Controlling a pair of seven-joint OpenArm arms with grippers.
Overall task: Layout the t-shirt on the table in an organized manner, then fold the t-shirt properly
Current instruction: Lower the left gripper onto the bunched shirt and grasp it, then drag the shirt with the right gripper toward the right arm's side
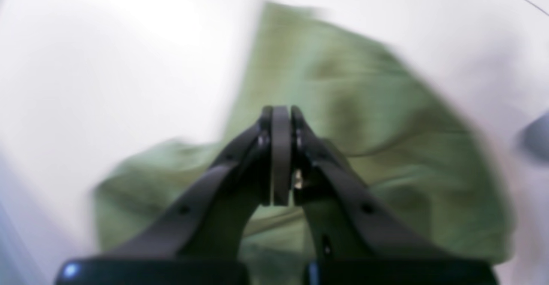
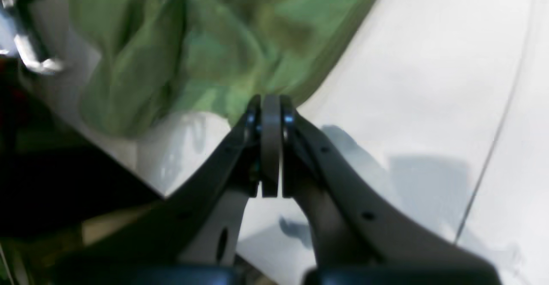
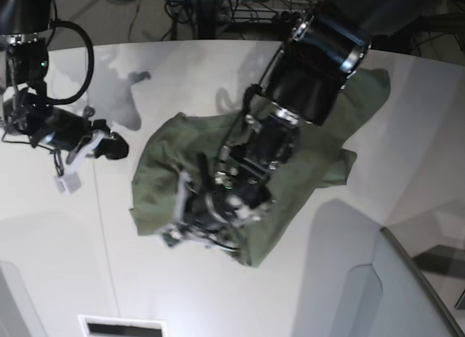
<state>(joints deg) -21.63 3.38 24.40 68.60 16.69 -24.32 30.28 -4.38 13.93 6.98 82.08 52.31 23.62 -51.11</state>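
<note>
A: Start with the table (image 3: 218, 301). What is on it?

B: White, broad, and the t-shirt (image 3: 320, 163) lies crumpled across its middle, a rumpled olive heap with one part trailing toward the far right edge.

A: And the arms?

B: The left arm (image 3: 305, 83) reaches over the heap, its left gripper (image 1: 281, 113) above the cloth with jaws pressed together on nothing. The right gripper (image 2: 270, 102) sits off by the bare table beside the shirt's edge, jaws likewise together and empty.

A: How will the cloth behave?

B: Soft, light, limp, I judge. It will sag and drag. Best pinched at a hem corner or shoulder seam, one per gripper, then pulled taut and flat.
</note>
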